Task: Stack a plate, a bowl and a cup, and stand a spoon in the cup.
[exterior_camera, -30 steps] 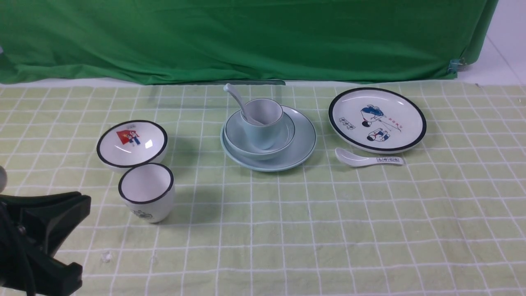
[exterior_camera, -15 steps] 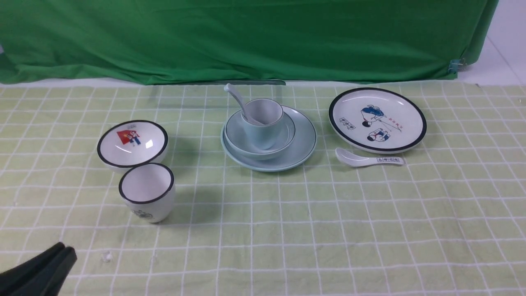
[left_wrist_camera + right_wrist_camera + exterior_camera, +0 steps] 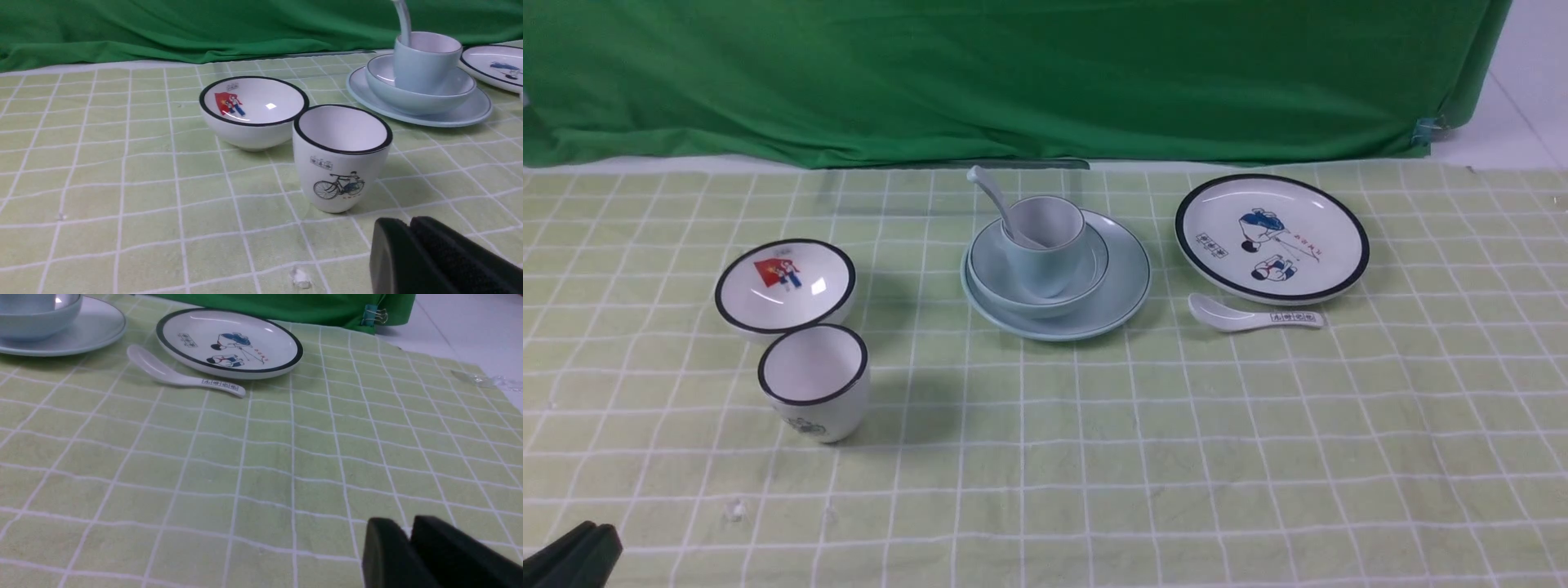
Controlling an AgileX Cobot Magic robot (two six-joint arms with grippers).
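At the table's centre the pale blue plate point(image 3: 1123, 302) carries the pale blue bowl point(image 3: 988, 269), and the pale blue cup point(image 3: 1045, 261) stands in the bowl. The white spoon point(image 3: 990, 192) leans in the cup with its handle up to the left. My left gripper point(image 3: 580, 547) is shut and empty, low at the front view's bottom left corner; in the left wrist view the left gripper point(image 3: 408, 222) sits near the white cup. My right gripper point(image 3: 408, 528) shows only in its wrist view, over bare cloth, jaws slightly apart, holding nothing.
On the left stand a white black-rimmed bowl point(image 3: 784, 282) with a red picture and a white black-rimmed cup point(image 3: 815, 384). On the right lie a cartoon plate point(image 3: 1272, 237) and a printed-handle spoon point(image 3: 1254, 314). A green curtain point(image 3: 1013, 73) closes off the back.
My left gripper has drawn back down and left, almost out of the front view. The stack and the other dishes have not moved.
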